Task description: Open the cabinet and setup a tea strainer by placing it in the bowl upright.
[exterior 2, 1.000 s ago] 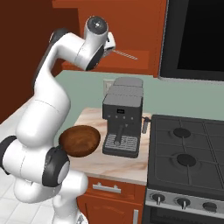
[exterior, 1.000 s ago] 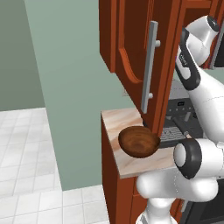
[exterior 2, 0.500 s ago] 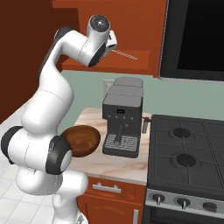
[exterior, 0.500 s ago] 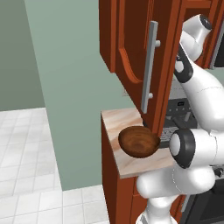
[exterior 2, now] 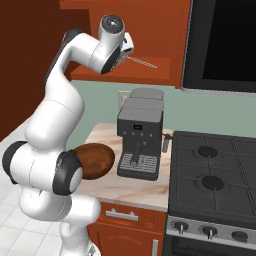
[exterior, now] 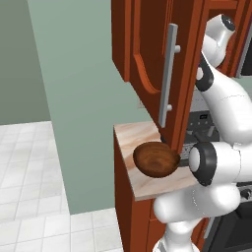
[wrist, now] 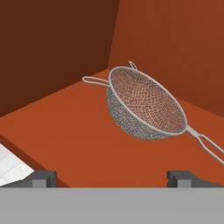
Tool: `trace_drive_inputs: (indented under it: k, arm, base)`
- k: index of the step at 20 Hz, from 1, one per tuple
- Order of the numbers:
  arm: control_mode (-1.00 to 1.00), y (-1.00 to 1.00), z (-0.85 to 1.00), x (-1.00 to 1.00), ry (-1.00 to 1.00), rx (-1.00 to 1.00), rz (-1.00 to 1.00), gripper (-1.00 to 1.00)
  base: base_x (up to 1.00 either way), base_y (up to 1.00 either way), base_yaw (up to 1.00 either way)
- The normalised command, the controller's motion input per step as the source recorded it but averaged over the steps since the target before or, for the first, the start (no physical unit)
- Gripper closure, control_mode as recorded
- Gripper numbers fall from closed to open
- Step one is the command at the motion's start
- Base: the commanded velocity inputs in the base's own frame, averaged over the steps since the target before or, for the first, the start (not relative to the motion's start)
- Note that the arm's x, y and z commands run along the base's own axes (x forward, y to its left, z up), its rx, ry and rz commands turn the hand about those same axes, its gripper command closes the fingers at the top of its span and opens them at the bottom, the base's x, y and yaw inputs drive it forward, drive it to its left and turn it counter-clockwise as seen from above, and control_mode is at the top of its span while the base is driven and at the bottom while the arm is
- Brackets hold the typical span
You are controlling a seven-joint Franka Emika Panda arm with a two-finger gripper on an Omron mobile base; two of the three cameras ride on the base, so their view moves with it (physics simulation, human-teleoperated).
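Observation:
The cabinet (exterior: 142,49) stands open, its door swung out with the grey bar handle (exterior: 170,74) facing me. On its shelf the silver mesh tea strainer (wrist: 144,105) lies tilted, its thin handle running off to the lower right in the hand view. That handle (exterior 2: 142,62) stops short of the shelf edge in the right base view. My gripper (wrist: 111,178) is open just short of the strainer, with nothing between its fingertips (wrist: 40,177). The dark wooden bowl (exterior: 156,158) sits on the counter below, partly behind my arm in the right base view (exterior 2: 97,160).
A grey coffee machine (exterior 2: 140,140) stands on the marble counter (exterior: 133,140) right of the bowl. A black stove (exterior 2: 215,175) adjoins it, with a dark appliance (exterior 2: 220,45) above. The open door (exterior 2: 30,60) hangs left of my arm.
My arm has pushed the hand a little higher and further toward the cabinet shelf. The strainer, the bowl and the door have stayed put.

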Motion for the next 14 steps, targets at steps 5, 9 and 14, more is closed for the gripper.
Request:
trace_drive_inputs:
  k: [5, 9, 14]
  arm:
    - [-1.00, 0.00, 0.00, 0.05, 0.01, -0.06, 0.00, -1.00]
    - [-1.00, 0.04, 0.00, 0.08, 0.00, -0.13, 0.00, -1.00]
    - [-1.00, 0.00, 0.00, 0.10, 0.00, -0.08, 0.00, -1.00]
  base:
    - [0.00, 0.00, 0.00]
    - [0.00, 0.00, 0.00]
    - [0.00, 0.00, 0.00]
